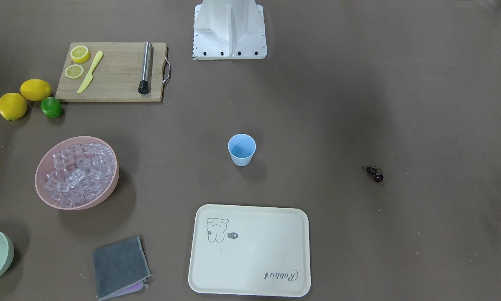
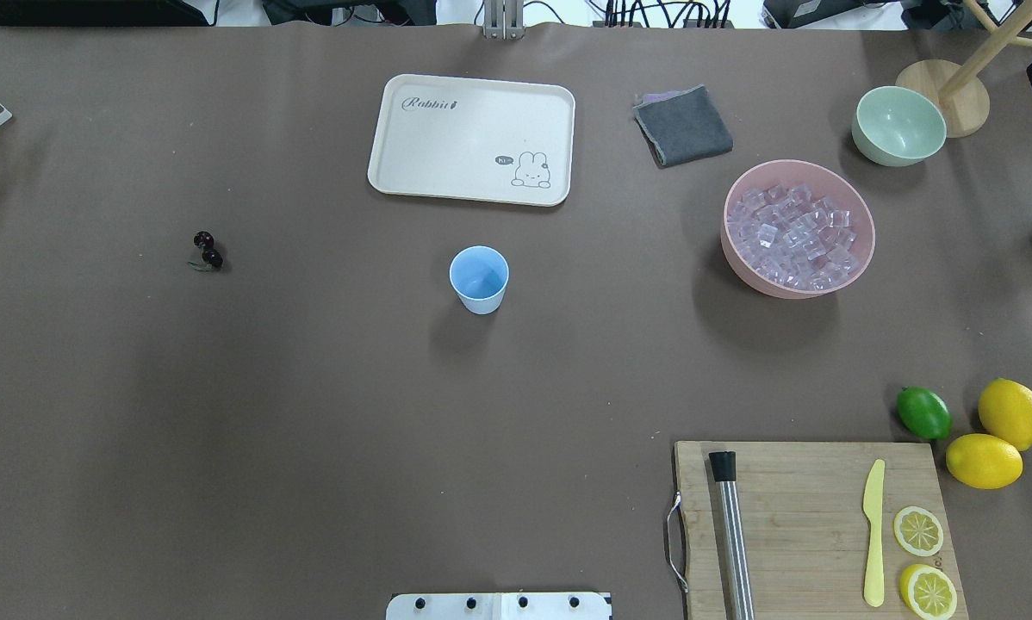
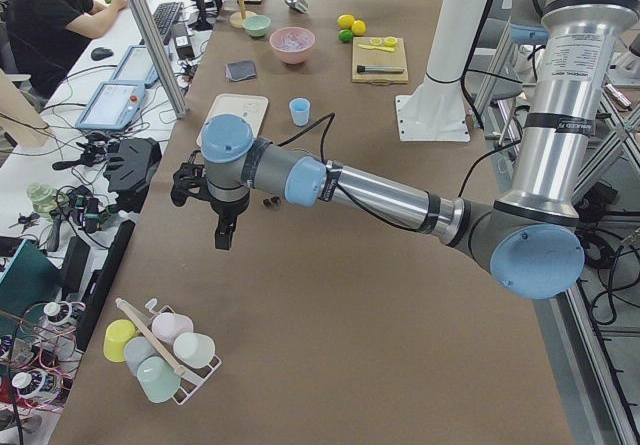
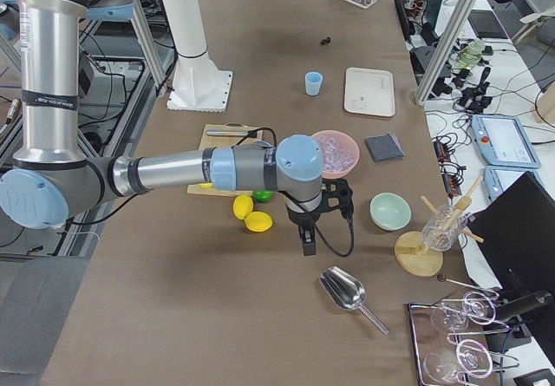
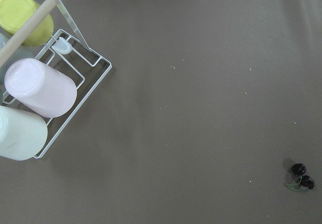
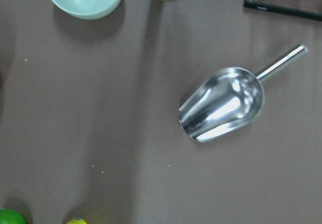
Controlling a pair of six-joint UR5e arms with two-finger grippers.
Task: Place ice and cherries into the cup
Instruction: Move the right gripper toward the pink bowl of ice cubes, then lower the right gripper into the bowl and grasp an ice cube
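A light-blue cup (image 2: 479, 278) stood upright and empty in the middle of a brown table, just short of a cream tray (image 2: 447, 138). The cherries (image 2: 208, 250), two dark fruits on joined stems, lay alone on the bare table well to the robot's left of the cup. The ice (image 2: 796, 234) was heaped in a pink bowl (image 2: 796, 291) well to the cup's right. The left gripper (image 3: 224, 233) showed only in the side view. It hung fingers-down above the table near the cherries, which sat on the surface a little beyond it toward the cup, not touched. Whether its fingers were apart or together could not be told. The left wrist camera had the cherries in its lower right corner, with no fingers in its frame. The right gripper (image 4: 308, 243) also showed only from the side. It pointed down over the table near the pink bowl, clear of the ice, beside two lemons (image 4: 251, 215) and a metal scoop (image 4: 347, 291). The spacing of its fingers could not be told either. The cup stood well apart from both grippers.
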